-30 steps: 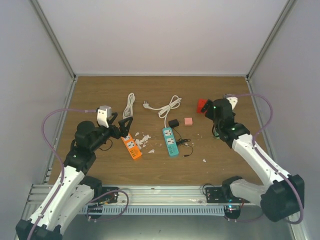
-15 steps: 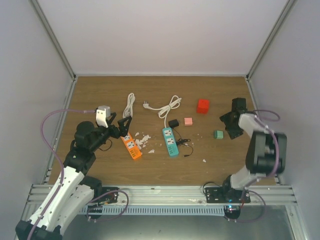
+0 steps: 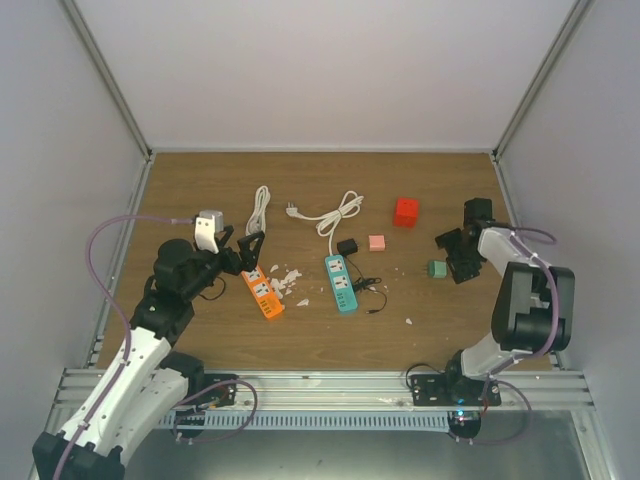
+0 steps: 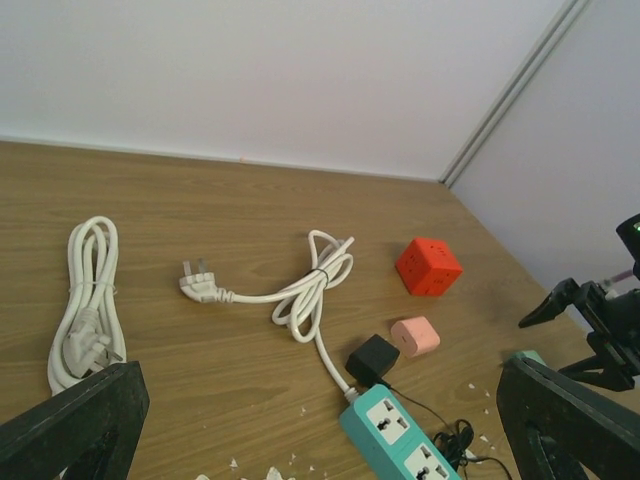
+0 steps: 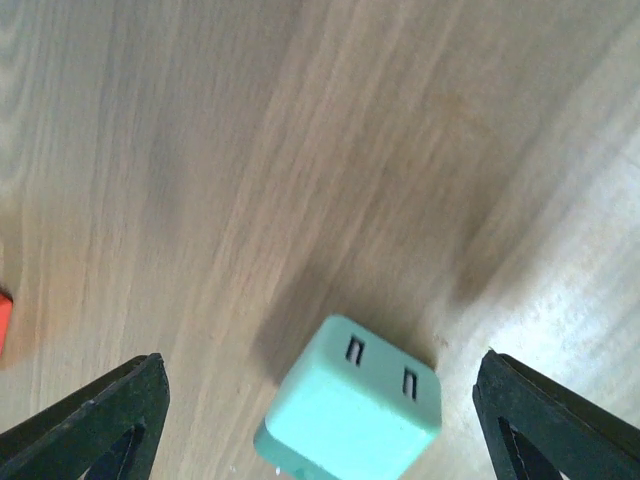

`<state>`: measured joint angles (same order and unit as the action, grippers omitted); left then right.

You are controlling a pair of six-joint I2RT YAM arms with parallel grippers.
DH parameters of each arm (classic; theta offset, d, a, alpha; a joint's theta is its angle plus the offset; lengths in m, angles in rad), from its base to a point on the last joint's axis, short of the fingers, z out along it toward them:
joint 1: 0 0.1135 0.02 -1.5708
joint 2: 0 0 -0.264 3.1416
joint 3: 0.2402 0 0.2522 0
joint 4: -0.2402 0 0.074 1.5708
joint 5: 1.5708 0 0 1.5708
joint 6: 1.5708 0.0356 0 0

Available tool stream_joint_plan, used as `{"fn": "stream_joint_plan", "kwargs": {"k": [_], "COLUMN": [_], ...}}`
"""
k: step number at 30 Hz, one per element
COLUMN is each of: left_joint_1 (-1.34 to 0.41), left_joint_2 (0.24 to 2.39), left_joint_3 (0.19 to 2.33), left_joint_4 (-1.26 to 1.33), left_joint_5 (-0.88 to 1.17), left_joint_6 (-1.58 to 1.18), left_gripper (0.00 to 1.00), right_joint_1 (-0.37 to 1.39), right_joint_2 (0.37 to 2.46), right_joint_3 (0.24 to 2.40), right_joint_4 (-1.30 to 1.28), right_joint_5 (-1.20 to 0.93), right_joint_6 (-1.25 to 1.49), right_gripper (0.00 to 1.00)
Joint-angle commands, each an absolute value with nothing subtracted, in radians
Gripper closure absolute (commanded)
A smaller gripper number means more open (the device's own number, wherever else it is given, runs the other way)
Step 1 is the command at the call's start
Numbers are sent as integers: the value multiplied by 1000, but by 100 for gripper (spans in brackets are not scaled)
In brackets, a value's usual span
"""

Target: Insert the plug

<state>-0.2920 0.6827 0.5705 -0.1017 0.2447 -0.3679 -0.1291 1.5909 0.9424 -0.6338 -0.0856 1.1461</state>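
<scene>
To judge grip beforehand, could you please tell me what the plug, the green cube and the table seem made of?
The plug: likely matte black plastic, showing no glare. The green cube: seemingly smooth moulded plastic, with rounded edges and even colour. The table: wood or wood-look laminate, with visible grain and faint sheen.

I am stretching my left arm (image 3: 140, 335) forward from the near left corner, elbow bent, wrist level. My left gripper (image 3: 245, 250) is pointing toward the middle, its jaws spread wide; its black fingers (image 4: 70, 430) are showing at the lower corners of the left wrist view. I am folding my right arm (image 3: 528, 300) steeply upright near the right edge, wrist turned inward. My right gripper (image 3: 450, 256) is aiming down and leftward, jaws also wide apart.
</scene>
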Motion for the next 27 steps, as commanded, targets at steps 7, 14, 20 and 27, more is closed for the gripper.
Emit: {"fn": "stream_joint_plan", "kwargs": {"k": [7,14,20,27], "left_joint_1": [-295,-296,-296,-296], "left_joint_2": [658,650,651,655], "left_joint_3": [572,569,568,568], "left_joint_4": [-70,-76,-79,-80], "left_joint_5": [238,235,223,218], "left_joint_6": [-383,-387,-387,-387], "left_gripper": [1,1,1,1], "right_joint_1": [-17,-15,-15,-19], "right_joint_2": [1378,1441,1513,1579], "right_joint_3": [845,864,864,892], "right_joint_4": [-730,-716,-658,-638], "right_joint_5": [-29,-68,-104,-111], "right_joint_6": [1407,1462,1476,1492], "right_gripper": [14,15,16,18]}}
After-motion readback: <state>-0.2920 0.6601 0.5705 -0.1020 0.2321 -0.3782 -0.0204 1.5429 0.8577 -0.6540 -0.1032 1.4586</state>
